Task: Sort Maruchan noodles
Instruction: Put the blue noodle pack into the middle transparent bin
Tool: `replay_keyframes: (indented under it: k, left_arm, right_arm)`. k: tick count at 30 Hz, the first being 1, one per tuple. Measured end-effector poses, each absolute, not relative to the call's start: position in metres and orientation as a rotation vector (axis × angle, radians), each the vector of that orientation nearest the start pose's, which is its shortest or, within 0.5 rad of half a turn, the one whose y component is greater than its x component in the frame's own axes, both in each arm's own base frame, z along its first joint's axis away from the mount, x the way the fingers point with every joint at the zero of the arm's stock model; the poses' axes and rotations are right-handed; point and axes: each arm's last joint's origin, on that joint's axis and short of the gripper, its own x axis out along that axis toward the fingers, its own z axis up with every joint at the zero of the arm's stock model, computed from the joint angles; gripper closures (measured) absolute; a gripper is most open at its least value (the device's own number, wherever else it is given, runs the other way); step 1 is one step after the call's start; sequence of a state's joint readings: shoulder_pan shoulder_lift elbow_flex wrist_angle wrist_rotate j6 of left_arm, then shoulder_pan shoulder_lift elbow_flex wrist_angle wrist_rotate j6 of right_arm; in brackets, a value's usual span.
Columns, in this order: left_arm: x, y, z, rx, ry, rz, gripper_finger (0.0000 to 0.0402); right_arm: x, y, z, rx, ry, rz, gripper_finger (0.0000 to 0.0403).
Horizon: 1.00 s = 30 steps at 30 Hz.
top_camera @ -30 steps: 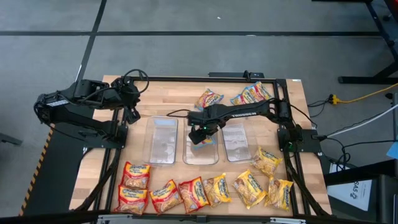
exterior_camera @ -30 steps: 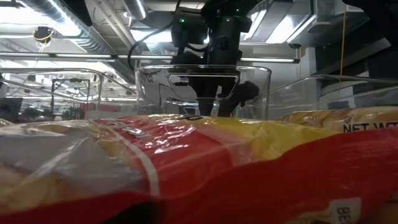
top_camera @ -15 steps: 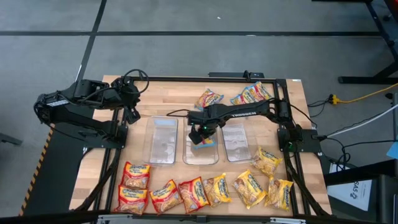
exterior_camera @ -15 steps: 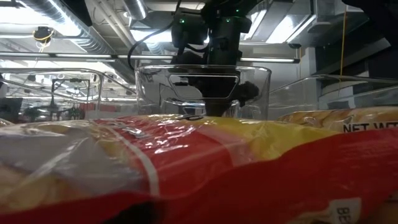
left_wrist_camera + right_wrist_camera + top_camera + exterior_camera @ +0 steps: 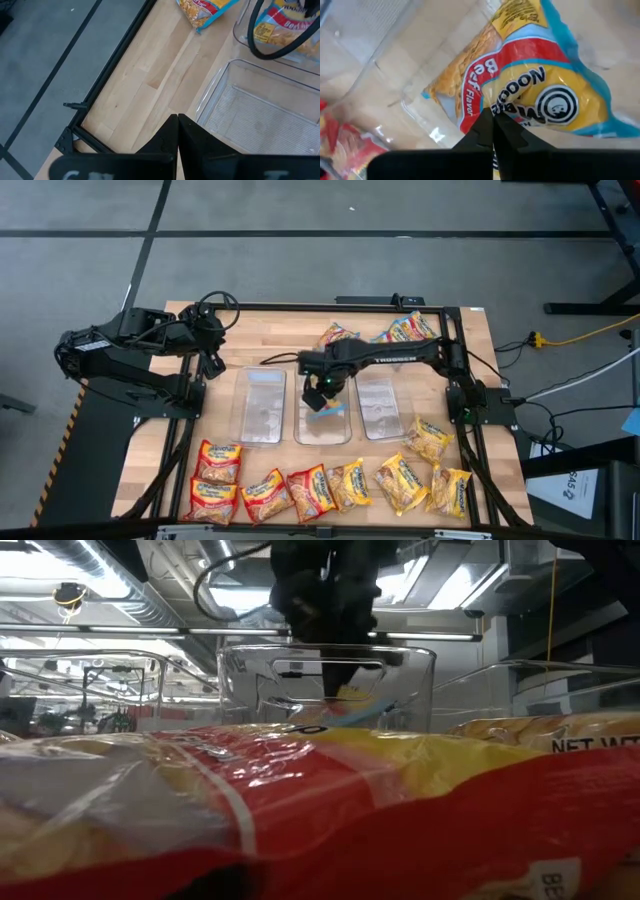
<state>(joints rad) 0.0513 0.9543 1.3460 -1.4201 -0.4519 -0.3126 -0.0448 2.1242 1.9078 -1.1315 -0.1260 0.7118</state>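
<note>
While the right arm is working over the tubs, this is how the sorting is standing.

Right fingers: pressed together, with the blue-trimmed packet pinched between them, the right gripper (image 5: 318, 387) hanging over the middle tub (image 5: 322, 430) at the centre of the high view.
Blue-trimmed packet: being lifted over that middle tub, the blue-trimmed packet (image 5: 540, 95) showing just beyond the closed fingertips in the right wrist view.
Left fingers: closed flat against each other, the left gripper (image 5: 177, 131) waiting at the upper left of the table, holding nothing.
Done: no packet seems to be sitting in a tub; the left tub (image 5: 260, 408) and the right tub (image 5: 380, 408) are looking bare.
Left to do: the upper packets (image 5: 405, 330) are lying above the tubs, and the row of packets (image 5: 330, 485) is stretching along the lower edge of the table, red-orange toward the lower left, yellow toward the lower right.
Judgement: sorting is only just getting going.
</note>
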Motion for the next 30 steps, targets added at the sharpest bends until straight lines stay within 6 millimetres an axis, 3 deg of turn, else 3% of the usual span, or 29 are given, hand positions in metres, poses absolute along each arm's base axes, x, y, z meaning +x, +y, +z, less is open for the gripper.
replay_keyframes:
  k: [5,18,24,30]
  left_arm:
    - [0.1185,0.0187,0.3875,-0.072,0.933,0.609,0.0401]
    - [0.1185,0.0187,0.3875,-0.073,0.933,0.609,0.0401]
    - [0.1185,0.0187,0.3875,-0.074,0.933,0.609,0.0401]
    - [0.1186,0.0187,0.3875,-0.097,0.925,0.622,0.0401]
  right_arm:
    - [0.4285,-0.0163,0.2502,0.568,1.359,-0.325,0.0402]
    - [0.4283,-0.0179,0.2505,0.185,1.377,-0.068,0.0403]
    - [0.4282,-0.0214,0.2505,-0.068,1.382,-0.047,0.0403]
    - [0.4282,-0.0228,0.2507,-0.18,1.386,-0.027,0.0403]
